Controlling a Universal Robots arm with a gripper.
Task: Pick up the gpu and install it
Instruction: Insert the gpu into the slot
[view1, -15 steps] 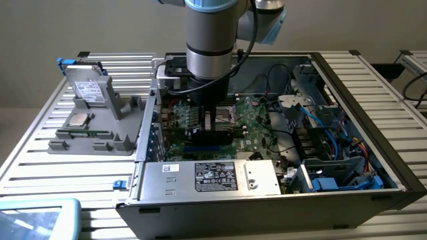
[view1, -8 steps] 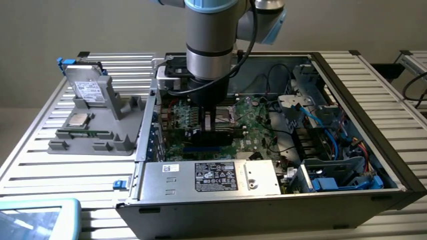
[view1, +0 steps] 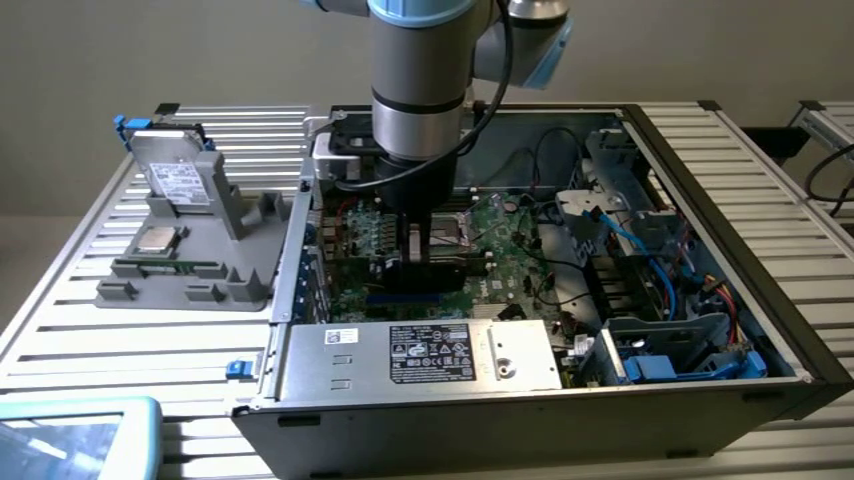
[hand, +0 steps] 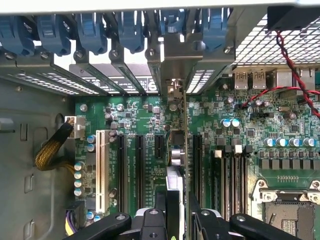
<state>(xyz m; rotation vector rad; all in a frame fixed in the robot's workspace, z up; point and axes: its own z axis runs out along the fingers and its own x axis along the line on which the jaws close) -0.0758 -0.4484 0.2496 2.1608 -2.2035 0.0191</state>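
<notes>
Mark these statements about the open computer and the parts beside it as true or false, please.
1. The gripper grips the gpu, which stands on edge over the motherboard. True.
2. The computer case is closed by a side panel. False: it is open and its inside shows.
3. A memory stick lies on the grey holder at the exterior view's left. True.
4. The silvery drive sits inside the case. False: it stands on the grey holder, outside the case.
</notes>
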